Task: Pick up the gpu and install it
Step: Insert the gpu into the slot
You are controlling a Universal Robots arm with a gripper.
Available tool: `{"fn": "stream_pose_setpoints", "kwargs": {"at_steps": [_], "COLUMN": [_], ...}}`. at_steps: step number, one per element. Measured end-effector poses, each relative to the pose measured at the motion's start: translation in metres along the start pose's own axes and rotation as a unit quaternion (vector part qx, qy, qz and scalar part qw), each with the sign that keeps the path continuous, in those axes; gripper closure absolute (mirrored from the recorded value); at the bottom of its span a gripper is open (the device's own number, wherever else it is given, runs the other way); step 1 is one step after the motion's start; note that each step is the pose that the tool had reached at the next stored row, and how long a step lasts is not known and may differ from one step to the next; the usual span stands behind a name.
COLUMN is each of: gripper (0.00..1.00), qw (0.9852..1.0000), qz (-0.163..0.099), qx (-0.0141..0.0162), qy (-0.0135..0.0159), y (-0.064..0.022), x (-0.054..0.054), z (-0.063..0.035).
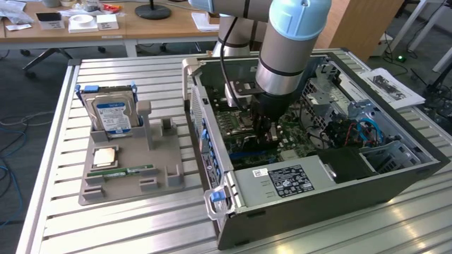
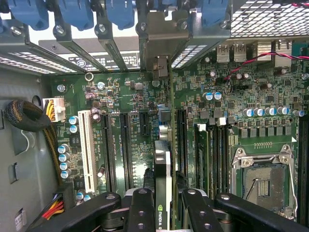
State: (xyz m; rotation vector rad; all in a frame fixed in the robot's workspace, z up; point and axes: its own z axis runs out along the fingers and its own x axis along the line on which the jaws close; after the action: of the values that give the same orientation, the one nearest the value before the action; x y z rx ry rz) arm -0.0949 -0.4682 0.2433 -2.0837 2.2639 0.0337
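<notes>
- Surface: slatted metal table (image 1: 127, 227), pale grey, bare slats towards the near edge.
- PC case (image 1: 395, 174) lies on its side w/ the side panel off, on the exterior view's right half of the table; the motherboard (image 2: 120, 96) faces up inside.
- Grey fixture tray (image 1: 166, 174) sits just beside the case, on the exterior view's left. It holds a hard drive (image 1: 113, 116) standing upright, a CPU (image 1: 105, 156) lying flat and a green memory stick (image 1: 130, 171) standing on its long edge.
- Arm (image 1: 289, 47) reaches down into the case from above, approx. over the board's middle.
- Gripper (image 2: 165, 193) is pinching the gpu (image 2: 163, 164) from both sides.
- The gpu is edge-on, running parallel w/ the long black slots, directly over the board. Can't tell whether it's seated.
- Room: wooden desks (image 1: 162, 26) behind the table w/ small boxes and a tape roll (image 1: 81, 20).
- Cables (image 1: 14, 127) lie on the grey floor at the exterior view's left.
- Printed sheets (image 1: 392, 87) lie past the case at the exterior view's right.
</notes>
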Motion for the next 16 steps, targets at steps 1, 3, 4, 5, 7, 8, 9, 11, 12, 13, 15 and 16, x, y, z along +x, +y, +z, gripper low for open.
{"fn": "stream_pose_setpoints", "kwargs": {"at_steps": [1,3,4,5,7,8,9,11,12,13,15,16], "gripper": [0.73,0.73,0.73,0.73,0.73,0.73,0.73,0.73,0.73,0.73,0.73,0.73], "qw": [1.0,1.0,1.0,1.0,1.0,1.0,1.0,1.0,1.0,1.0,1.0,1.0], "qz": [0.0,0.0,-0.001,-0.002,-0.004,-0.004,-0.004,-0.004,-0.004,-0.004,-0.004,-0.004], "qx": [0.0,0.0,0.0,-0.0001,-0.0003,-0.0003,-0.0003,-0.0003,-0.0003,-0.0003,-0.0002,0.0002], "qy": [0.0,-0.0001,-0.0001,-0.0001,-0.0001,-0.0001,-0.0001,-0.0001,-0.0001,-0.0001,-0.0014,-0.0016], "y": [0.0,0.0,0.0,0.0,0.0,-0.0001,0.0,0.0,0.0,0.0,0.0001,0.0001], "x": [0.0,0.0,0.0,0.0,0.0,0.0,0.0,0.0,0.0,0.0,-0.0003,-0.0002], "z": [0.0,0.0,0.0,0.0,-0.0001,-0.0001,-0.0001,-0.0001,-0.0001,-0.0001,0.0007,0.0012]}}
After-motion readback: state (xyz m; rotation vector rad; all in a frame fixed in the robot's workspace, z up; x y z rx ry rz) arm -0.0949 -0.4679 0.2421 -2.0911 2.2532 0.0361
